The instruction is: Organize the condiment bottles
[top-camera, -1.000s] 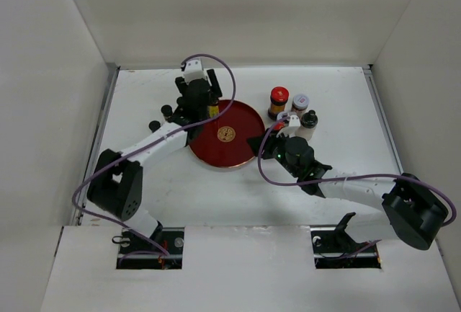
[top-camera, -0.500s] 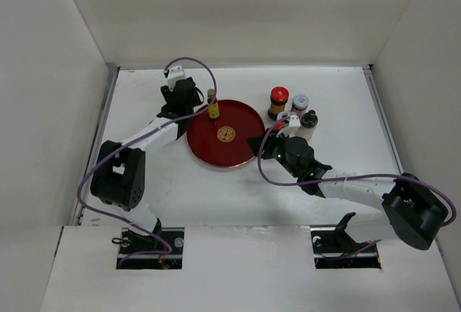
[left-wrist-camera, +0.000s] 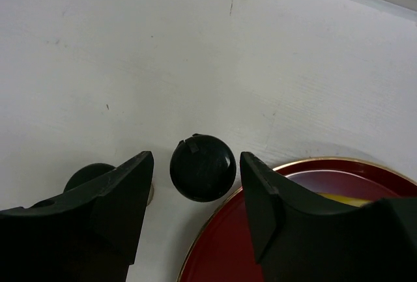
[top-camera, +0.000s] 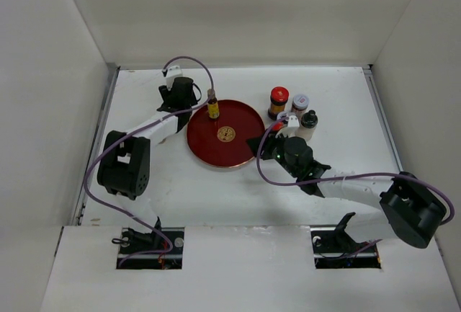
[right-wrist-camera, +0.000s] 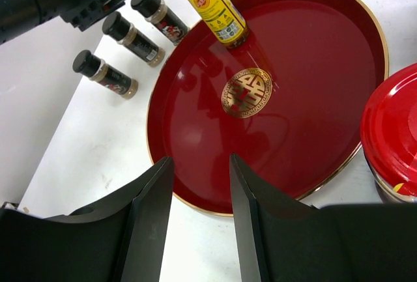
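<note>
Nearest, right gripper [right-wrist-camera: 201,165] — fingers apart, empty — beside the tray [right-wrist-camera: 306,119] at 3 o'clock. On the tray at 11 o'clock, yellow bottle [right-wrist-camera: 215,8]. Off the rim at 10 o'clock, left gripper [left-wrist-camera: 195,165] spread around a dark-capped bottle [left-wrist-camera: 202,167], not touching. At 2 o'clock, red-lidded jar [top-camera: 279,96], white-lidded jar [top-camera: 300,101].
</note>
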Motion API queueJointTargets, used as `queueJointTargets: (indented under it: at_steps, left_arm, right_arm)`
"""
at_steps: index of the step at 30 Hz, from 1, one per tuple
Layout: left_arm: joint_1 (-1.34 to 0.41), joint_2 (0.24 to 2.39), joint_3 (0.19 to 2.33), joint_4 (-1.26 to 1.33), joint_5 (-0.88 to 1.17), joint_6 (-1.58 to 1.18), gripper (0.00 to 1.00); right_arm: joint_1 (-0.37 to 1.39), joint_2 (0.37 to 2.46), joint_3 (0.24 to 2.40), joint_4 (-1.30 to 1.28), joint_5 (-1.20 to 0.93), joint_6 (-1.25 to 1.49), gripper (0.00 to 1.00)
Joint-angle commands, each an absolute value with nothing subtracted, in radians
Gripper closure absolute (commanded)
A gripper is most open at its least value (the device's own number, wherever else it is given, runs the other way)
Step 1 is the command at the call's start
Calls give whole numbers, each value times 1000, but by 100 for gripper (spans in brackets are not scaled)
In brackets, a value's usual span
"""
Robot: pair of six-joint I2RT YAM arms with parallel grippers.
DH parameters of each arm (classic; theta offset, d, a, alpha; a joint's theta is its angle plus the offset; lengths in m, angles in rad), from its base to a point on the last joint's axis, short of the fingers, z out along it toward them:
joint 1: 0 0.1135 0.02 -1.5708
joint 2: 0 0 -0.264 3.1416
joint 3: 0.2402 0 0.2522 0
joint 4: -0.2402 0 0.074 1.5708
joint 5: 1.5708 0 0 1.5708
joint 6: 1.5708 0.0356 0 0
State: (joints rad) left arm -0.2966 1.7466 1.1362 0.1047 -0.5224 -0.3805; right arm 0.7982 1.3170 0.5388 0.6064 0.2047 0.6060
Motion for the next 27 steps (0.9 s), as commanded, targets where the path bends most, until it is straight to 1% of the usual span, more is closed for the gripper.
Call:
queueJointTargets:
  at_steps: [1,3,6,9,13,21,27]
  left_arm:
    - [-292,1772,1195,127,-514,-367,47]
    - [-289,1778,1195,136,-508,-368,47]
    - [-288,1789,1203,137,-503,-367,51]
    - [-288,1783,1193,143,-503,-367,57]
    - [-286,1755,1183,141,-509,-373,69]
    - [-334,1513,1057,187,-571,-367,71]
    - [-406,1454,982,190,-552,-402,72]
  right_arm:
    - [800,1322,558,655,186,607,54]
    - [800,1322,561,649,183,601,54]
    - [801,1313,555,658,186,600,53]
    - [801,1322,558,654,181,606,53]
    - [801,1313,555,658,186,603,53]
    - [801,1325,555,658,181,607,54]
    - [801,1318,554,660,183,607,54]
